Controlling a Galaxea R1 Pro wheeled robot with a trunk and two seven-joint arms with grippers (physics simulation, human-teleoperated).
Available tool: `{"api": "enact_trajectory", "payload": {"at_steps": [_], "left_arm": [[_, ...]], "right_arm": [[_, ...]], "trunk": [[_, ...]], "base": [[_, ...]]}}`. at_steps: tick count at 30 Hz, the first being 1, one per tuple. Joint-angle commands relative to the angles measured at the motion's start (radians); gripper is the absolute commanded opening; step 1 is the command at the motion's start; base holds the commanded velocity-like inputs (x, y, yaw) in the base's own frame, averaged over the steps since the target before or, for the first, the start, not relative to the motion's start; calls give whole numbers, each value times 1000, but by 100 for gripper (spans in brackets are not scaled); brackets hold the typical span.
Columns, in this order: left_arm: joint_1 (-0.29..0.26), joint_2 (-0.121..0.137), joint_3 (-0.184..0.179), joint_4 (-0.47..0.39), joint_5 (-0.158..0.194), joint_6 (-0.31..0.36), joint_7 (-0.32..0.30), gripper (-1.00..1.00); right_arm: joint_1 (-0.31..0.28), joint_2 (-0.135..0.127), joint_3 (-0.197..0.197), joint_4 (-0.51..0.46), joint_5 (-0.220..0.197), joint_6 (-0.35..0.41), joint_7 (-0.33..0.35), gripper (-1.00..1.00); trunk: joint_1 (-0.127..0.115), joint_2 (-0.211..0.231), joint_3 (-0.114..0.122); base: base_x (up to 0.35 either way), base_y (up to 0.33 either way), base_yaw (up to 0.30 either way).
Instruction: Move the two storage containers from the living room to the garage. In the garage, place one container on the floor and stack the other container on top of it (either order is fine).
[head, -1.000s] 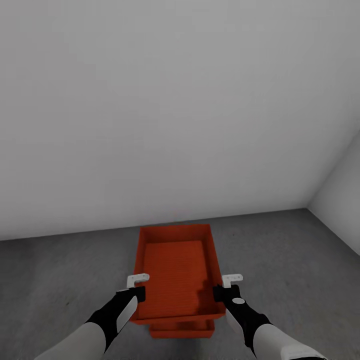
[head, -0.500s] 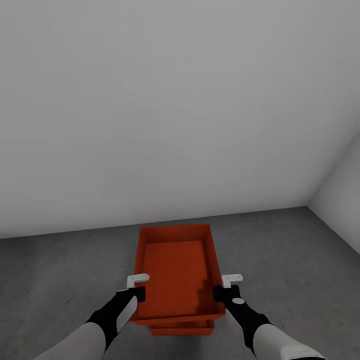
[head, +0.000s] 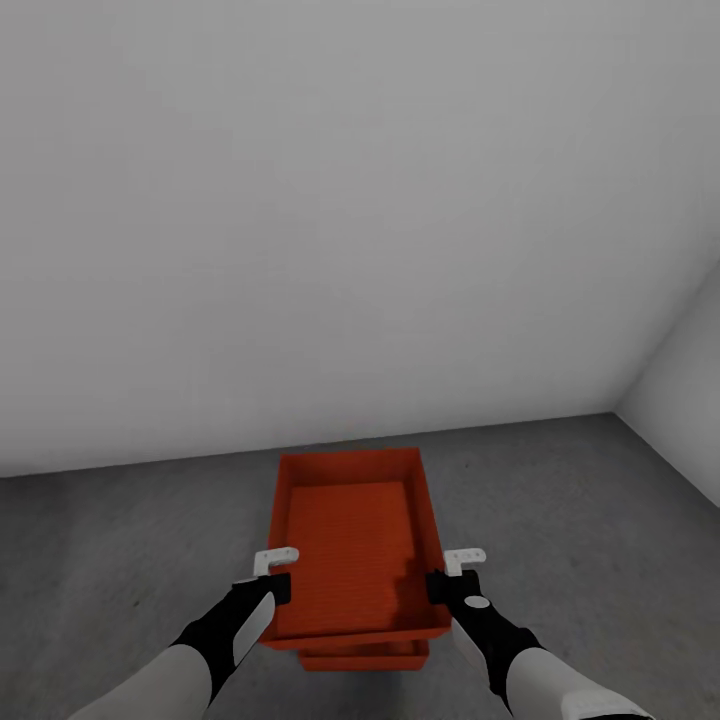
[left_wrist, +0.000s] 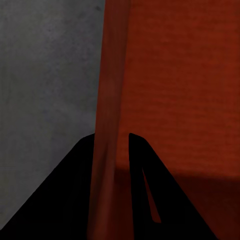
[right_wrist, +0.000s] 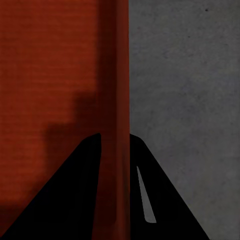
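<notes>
A bare corner of the garage: a plain white-grey wall (head: 330, 230) rises across the far side, and a second wall (head: 685, 380) meets it at the right. The floor (head: 110, 560) is dark grey, rough and speckled, with nothing else standing on it around the bins.

Near the robot, an orange-red storage container (head: 355, 540) is held with its long axis running away toward the far wall, open at the top, its ribbed bottom visible. Just beneath its near edge, the rim of a second orange-red container (head: 362, 657) shows; the upper one is held in the air above it by both grippers.

The left end effector (head: 268, 580) is at the upper bin's left wall, near its near corner. In the left wrist view its two dark fingers (left_wrist: 142, 170) straddle that thin wall (left_wrist: 107, 125), pinching it. The right end effector (head: 448, 578) mirrors this on the right wall, its fingers (right_wrist: 85, 170) closed on either side of the wall (right_wrist: 117, 100), one inside the bin and one outside over the floor.
</notes>
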Motion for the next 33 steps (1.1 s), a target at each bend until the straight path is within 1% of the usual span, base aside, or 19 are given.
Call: {"api": "enact_trajectory", "payload": {"at_steps": [1, 18, 29, 33], "left_arm": [[-1, 19, 22, -4, -28, -18, 14, -100], [-1, 19, 22, -5, -27, -18, 14, -100], [-1, 18, 22, -5, -27, -18, 14, -100], [-1, 18, 22, -5, -27, -19, 14, -100]], "right_arm": [[0, -6, -22, 3, 4, -3, -51, -100], [0, -5, -22, 3, 4, -4, -51, -100], [0, -4, -22, 3, 3, -4, -53, -100], [0, -4, -22, 3, 3, -4, -53, -100]], "trunk": [[0, -1, -1], [0, -1, -8], [0, -1, -8], [0, -1, -8]], "base": [[0, 0, 0], [0, 0, -9], [0, 0, -239], [0, 0, -62]]}}
